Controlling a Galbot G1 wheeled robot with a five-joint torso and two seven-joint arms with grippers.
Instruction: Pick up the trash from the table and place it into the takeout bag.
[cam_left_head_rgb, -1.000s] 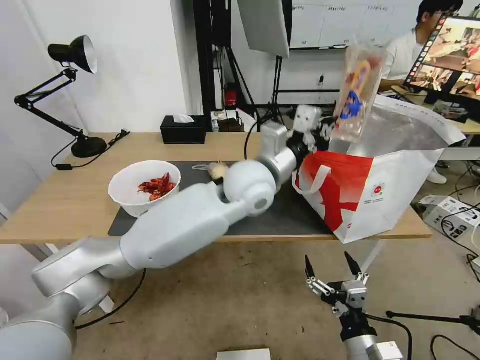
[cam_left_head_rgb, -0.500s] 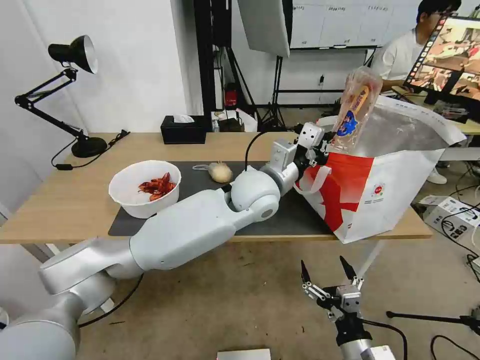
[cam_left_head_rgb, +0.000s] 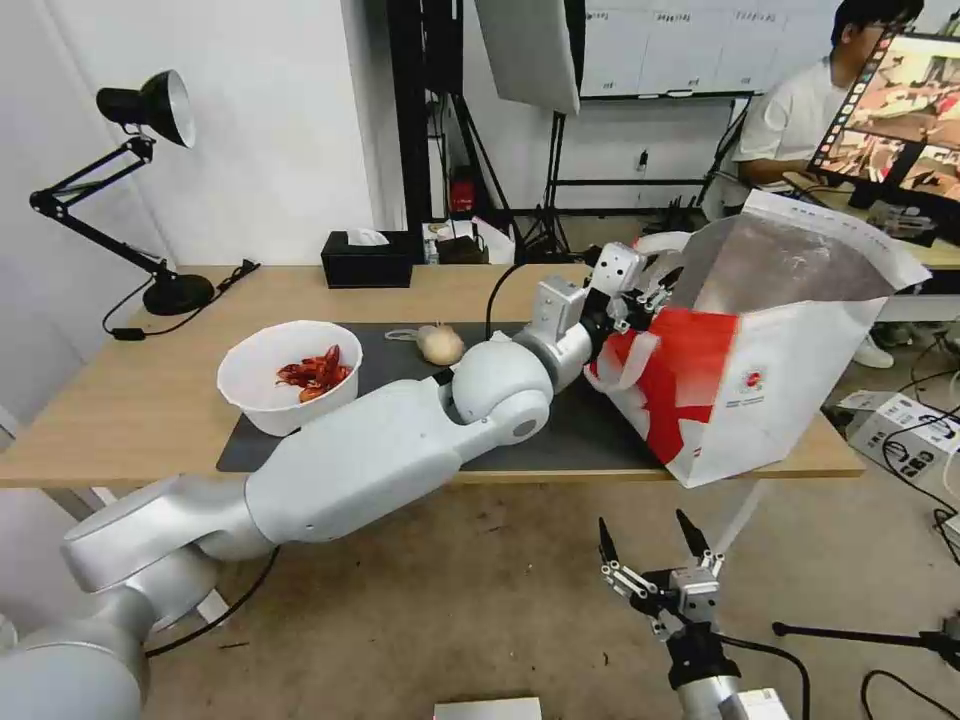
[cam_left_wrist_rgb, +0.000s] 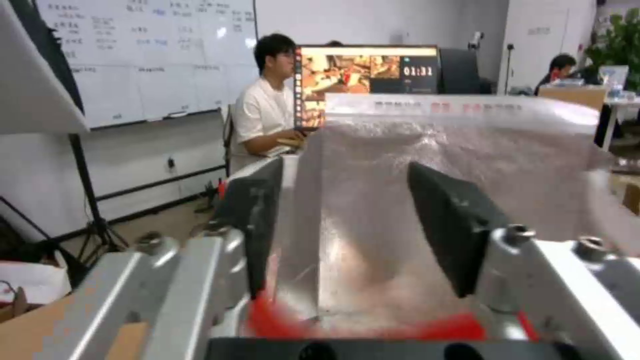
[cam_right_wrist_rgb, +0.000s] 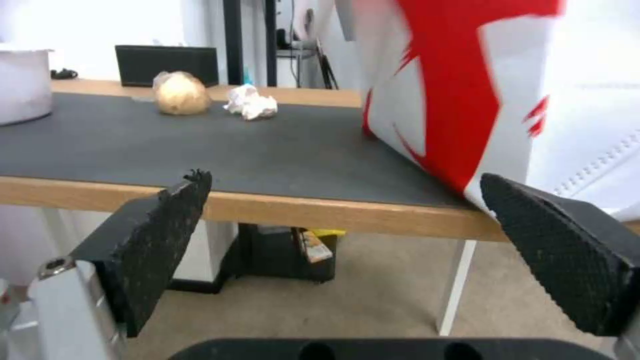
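Right gripper (cam_left_head_rgb: 655, 545): parked low, in front of the table's near edge and slightly above it; jaws spread wide, nothing between them.

Table (cam_left_head_rgb: 130, 400): long light-wood top with a dark mat (cam_left_head_rgb: 560, 420) over its middle.

Bowl (cam_left_head_rgb: 290, 375): white, with red crayfish shells; sits on the mat's left end, near the front edge.

Takeout bag (cam_left_head_rgb: 780, 380): at the table's right end, its base over the mat's right edge and reaching the near right corner. It leans, mouth up and open, foil lining showing.

Left gripper (cam_left_head_rgb: 640, 290): arm stretched across the mat; gripper at the bag's near rim, just above the red side. In the left wrist view both pads (cam_left_wrist_rgb: 453, 225) stand apart with only foil lining beyond them; nothing is held.

Beige lump (cam_left_head_rgb: 440, 345): in clear plastic, on the mat towards its far edge, between bowl and bag.

Crumpled tissue (cam_right_wrist_rgb: 252, 104): on the mat just beside the lump, on the bag side.

Tissue box (cam_left_head_rgb: 366, 258): black, at the table's far edge; not trash.

Step in hand, judged: drop into the bag looks finished; hand empty at the rim.

Doing it well: lift clear of the loop handle (cam_left_head_rgb: 625, 365) before swinging away, else the leaning bag may tip. Lump and tissue look the closest next picks.
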